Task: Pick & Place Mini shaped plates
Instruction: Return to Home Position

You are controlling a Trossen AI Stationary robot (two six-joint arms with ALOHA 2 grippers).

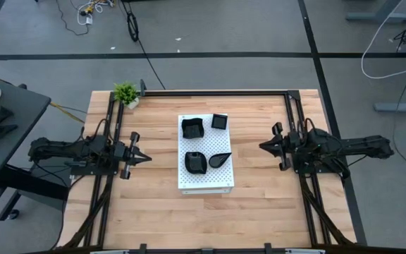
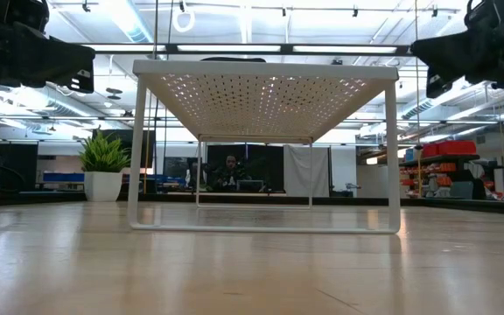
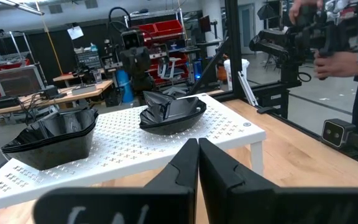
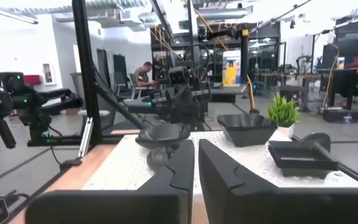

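Four small glossy black mini shaped plates rest on top of a white perforated board (image 1: 205, 185) in the middle of the table: a wavy-edged one (image 1: 192, 128), a square one (image 1: 219, 121), a rounded one (image 1: 195, 161) and a teardrop one (image 1: 220, 160). My left gripper (image 1: 147, 158) hovers left of the board, shut, pointing at it. My right gripper (image 1: 261, 147) hovers right of the board, shut, also pointing at it. The left wrist view shows two plates (image 3: 51, 134) (image 3: 171, 113) beyond my shut fingers (image 3: 197, 158). The right wrist view shows four plates (image 4: 163, 134) (image 4: 247, 127) (image 4: 297, 154).
The board stands on thin white legs (image 2: 135, 157), raised above the wooden table. A small green potted plant (image 1: 126, 93) sits at the far-left corner. A person's hands show beyond the table's near side. Bare wood lies between each gripper and the board.
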